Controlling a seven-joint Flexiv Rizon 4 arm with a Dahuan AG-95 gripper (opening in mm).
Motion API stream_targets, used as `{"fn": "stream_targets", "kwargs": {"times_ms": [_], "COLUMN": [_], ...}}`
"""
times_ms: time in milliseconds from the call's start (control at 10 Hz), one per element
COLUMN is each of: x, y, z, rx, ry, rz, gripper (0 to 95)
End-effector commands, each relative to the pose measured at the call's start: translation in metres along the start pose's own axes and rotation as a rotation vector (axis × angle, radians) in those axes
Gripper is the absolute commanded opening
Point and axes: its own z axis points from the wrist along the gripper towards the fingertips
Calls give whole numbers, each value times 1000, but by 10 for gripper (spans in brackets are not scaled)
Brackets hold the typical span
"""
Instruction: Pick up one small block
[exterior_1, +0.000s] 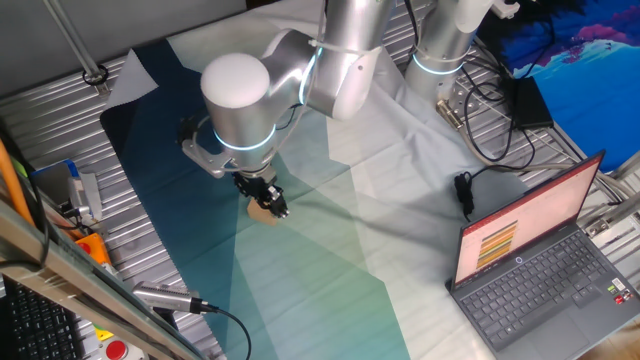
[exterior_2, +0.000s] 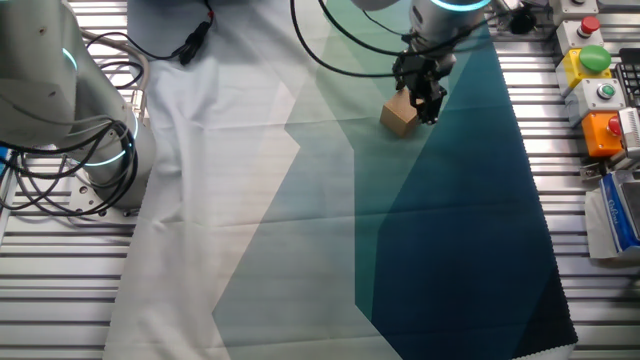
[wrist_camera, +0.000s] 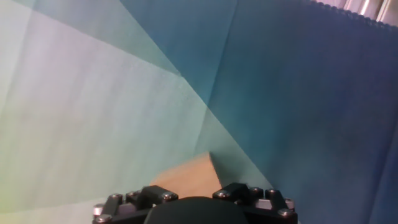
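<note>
From my remote seat I see the small block (exterior_2: 399, 118) as a plain, light-tan wooden cube with clean edges and no marks; its top face is paler than its shaded sides. It sits on the cloth (exterior_2: 300, 230), a creased sheet that fades from white through pale green into deep teal, and it lies on the green part close to where the teal begins. In the other fixed view the gripper (exterior_2: 432, 98) hangs right at the block's right side, its dark fingers (exterior_2: 437, 102) down against that edge. In one fixed view the gripper (exterior_1: 268, 203) covers much of the block (exterior_1: 259, 211), leaving only a tan patch peeking out to the left of the fingers. In the hand view the block (wrist_camera: 188, 177) shows as a tan corner rising just above the black fingers (wrist_camera: 245, 193) at the bottom edge. I cannot tell whether the jaws are closed on the block or merely set around it. A laptop (exterior_1: 540, 265) stands open at the right of the table in one fixed view.
</note>
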Motion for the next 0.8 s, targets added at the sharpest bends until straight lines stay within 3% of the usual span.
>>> {"fn": "stream_targets", "kwargs": {"times_ms": [100,800], "x": [1,5], "y": [0,0], "z": [1,2], "rx": [-1,4], "ry": [4,0], "rz": [-4,-15], "gripper": [760,760]}}
